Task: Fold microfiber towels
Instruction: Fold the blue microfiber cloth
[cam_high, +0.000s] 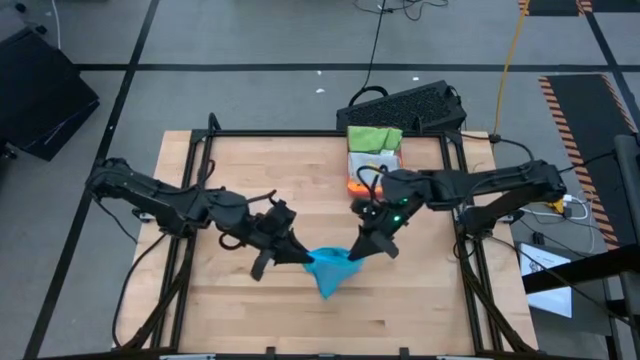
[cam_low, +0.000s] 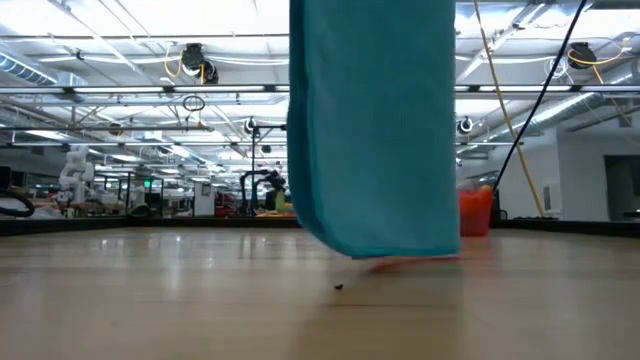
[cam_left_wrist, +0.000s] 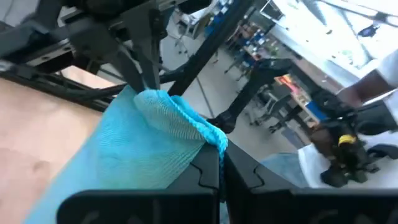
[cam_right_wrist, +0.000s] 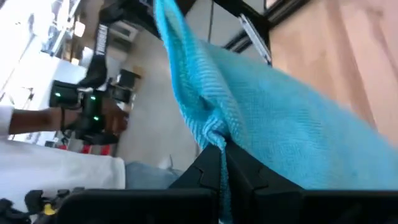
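Your left arm reaches in from the left edge, elbow bent, its claw (cam_high: 290, 250) angled toward the middle and clamped shut on one corner of the blue towel (cam_high: 330, 268). Your right arm stretches in from the right, wrist tipped down, its claw (cam_high: 366, 246) pinched shut on the opposite corner. The two claws sit near each other, both raised off the surface.

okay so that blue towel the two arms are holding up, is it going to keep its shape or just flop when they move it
Probably flop: the blue towel hangs straight down in the low view, its lower edge just clear of the table. It bunches into soft folds where the left tool and right tool pinch it, so it seems limp and light, likely to sway.
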